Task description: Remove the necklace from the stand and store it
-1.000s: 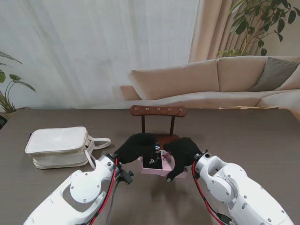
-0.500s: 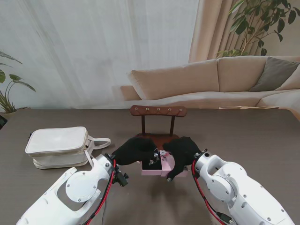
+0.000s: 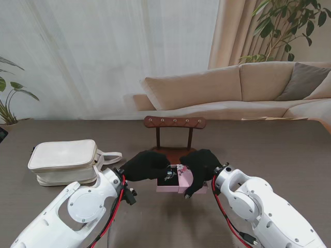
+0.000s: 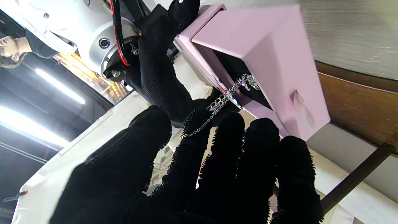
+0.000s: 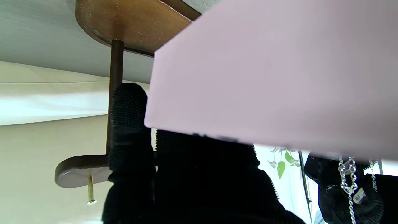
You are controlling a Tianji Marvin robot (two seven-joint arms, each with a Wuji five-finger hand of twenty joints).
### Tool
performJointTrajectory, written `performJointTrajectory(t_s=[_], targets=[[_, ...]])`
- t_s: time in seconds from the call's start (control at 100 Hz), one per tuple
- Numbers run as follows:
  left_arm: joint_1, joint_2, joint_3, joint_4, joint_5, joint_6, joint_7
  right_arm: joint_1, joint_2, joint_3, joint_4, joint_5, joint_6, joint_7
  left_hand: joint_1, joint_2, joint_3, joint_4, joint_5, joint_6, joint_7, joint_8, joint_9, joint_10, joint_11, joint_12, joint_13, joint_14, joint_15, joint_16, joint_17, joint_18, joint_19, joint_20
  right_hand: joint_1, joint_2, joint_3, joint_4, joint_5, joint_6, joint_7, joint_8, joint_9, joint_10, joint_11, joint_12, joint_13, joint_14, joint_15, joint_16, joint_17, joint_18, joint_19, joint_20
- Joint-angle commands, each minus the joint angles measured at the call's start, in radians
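A small open pink box (image 3: pixel 172 187) is held above the table just in front of the wooden necklace stand (image 3: pixel 174 122). My right hand (image 3: pixel 200 164), in a black glove, holds the box's right side; the box wall (image 5: pixel 279 77) fills the right wrist view. My left hand (image 3: pixel 146 165) is over the box's left side, part open, with the silver necklace (image 3: pixel 169 174) draped through its fingers. In the left wrist view the necklace chain (image 4: pixel 222 100) runs from my fingertips (image 4: pixel 199 124) over the rim into the box (image 4: pixel 273 53). No chain is visible on the stand's pegs.
A white zipped pouch (image 3: pixel 64 161) with a strap lies on the table to the left. The stand's posts and round base (image 3: pixel 178 152) rise right behind both hands. A beige sofa (image 3: pixel 243 88) and curtain are beyond the table's far edge.
My left forearm has swung out to the left and the left hand has drawn slightly back, with the chain still trailing into the box. The right hand and box have stayed put.
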Motion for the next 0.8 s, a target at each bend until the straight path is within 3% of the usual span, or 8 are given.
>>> performJointTrajectory(t_s=[0.0,0.09,0.24,0.35,0.5,0.54,0.66,0.79], targets=[[0.002,0.002,-0.002,-0.008,0.008,-0.003,-0.021,0.001,0.000,-0.004,-0.004,-0.008,-0.006,0.010,-0.037,-0.030,0.017,-0.042,0.026,-0.027,-0.009,0.010,-0.020,-0.014,0.011,-0.007,-0.019,-0.013,0.030,0.022,0.007,-0.035,0.040,0.008,0.417,0.071,0.439,0.035,0.135,-0.310,0.471,0.063,0.115,-0.135,0.093,0.073,0.065,-0.025,0.060,0.026,-0.226,0.004,0.035,-0.024],[0.001,0.003,-0.003,-0.012,0.008,0.003,-0.028,0.002,0.000,-0.005,-0.004,-0.012,-0.008,0.010,-0.022,0.001,0.010,-0.043,0.056,-0.021,-0.031,-0.004,-0.021,0.000,0.009,-0.007,-0.018,0.005,0.028,0.022,0.001,-0.030,0.043,0.010,0.418,0.071,0.439,0.035,0.135,-0.310,0.471,0.063,0.115,-0.136,0.093,0.073,0.064,-0.024,0.059,0.026,-0.226,0.004,0.034,-0.024],[-0.005,0.009,-0.003,-0.021,0.032,0.012,-0.045,0.004,0.001,-0.006,-0.006,-0.015,-0.010,0.011,0.141,0.032,-0.096,-0.019,0.085,-0.041,-0.015,-0.058,-0.012,-0.005,0.010,-0.002,-0.008,0.004,0.024,0.019,0.007,-0.028,0.046,0.011,0.417,0.070,0.439,0.035,0.135,-0.312,0.471,0.063,0.115,-0.135,0.093,0.073,0.065,-0.023,0.059,0.026,-0.226,0.004,0.034,-0.024],[-0.012,0.015,-0.002,-0.030,0.062,0.016,-0.060,0.005,0.001,-0.006,-0.008,-0.018,-0.012,0.013,0.198,0.048,-0.104,-0.017,0.106,-0.050,-0.083,-0.149,0.001,-0.007,-0.007,0.144,-0.005,-0.001,0.030,0.021,0.011,-0.028,0.047,0.009,0.418,0.071,0.439,0.035,0.135,-0.312,0.470,0.064,0.115,-0.136,0.092,0.073,0.064,-0.023,0.059,0.026,-0.226,0.003,0.034,-0.024],[-0.022,0.022,-0.001,-0.041,0.100,0.017,-0.081,0.006,0.002,-0.007,-0.009,-0.019,-0.012,0.013,0.145,0.035,-0.085,-0.018,0.100,-0.018,-0.183,-0.220,0.001,-0.009,-0.013,0.081,-0.003,-0.003,0.032,0.021,0.014,-0.028,0.049,0.009,0.418,0.071,0.439,0.036,0.135,-0.312,0.470,0.064,0.116,-0.136,0.092,0.073,0.065,-0.024,0.058,0.026,-0.226,0.003,0.034,-0.024],[-0.025,0.025,-0.001,-0.044,0.109,0.018,-0.089,0.006,0.002,-0.007,-0.010,-0.019,-0.012,0.013,0.099,0.032,-0.053,-0.024,0.108,-0.009,-0.219,-0.209,-0.005,-0.011,0.008,0.005,-0.003,-0.004,0.032,0.021,0.016,-0.028,0.050,0.008,0.417,0.071,0.439,0.035,0.135,-0.312,0.470,0.064,0.116,-0.136,0.092,0.073,0.065,-0.023,0.058,0.026,-0.226,0.003,0.034,-0.024],[-0.033,0.031,0.001,-0.050,0.135,0.015,-0.106,0.006,0.002,-0.008,-0.010,-0.020,-0.013,0.015,-0.014,0.029,0.020,-0.036,0.113,-0.014,-0.282,-0.178,-0.011,-0.019,0.013,-0.001,-0.009,-0.021,0.045,0.028,0.021,-0.040,0.055,0.006,0.417,0.071,0.438,0.035,0.135,-0.312,0.470,0.064,0.116,-0.137,0.092,0.073,0.064,-0.021,0.059,0.027,-0.226,0.003,0.034,-0.024],[-0.036,0.034,0.003,-0.057,0.154,0.019,-0.118,0.005,0.002,-0.008,-0.011,-0.021,-0.013,0.016,-0.039,0.034,0.029,-0.038,0.103,-0.032,-0.280,-0.150,-0.013,-0.022,0.016,0.001,-0.013,-0.034,0.066,0.040,0.026,-0.046,0.061,0.006,0.417,0.071,0.438,0.035,0.135,-0.312,0.470,0.064,0.116,-0.135,0.092,0.074,0.065,-0.025,0.059,0.027,-0.226,0.002,0.033,-0.024]])
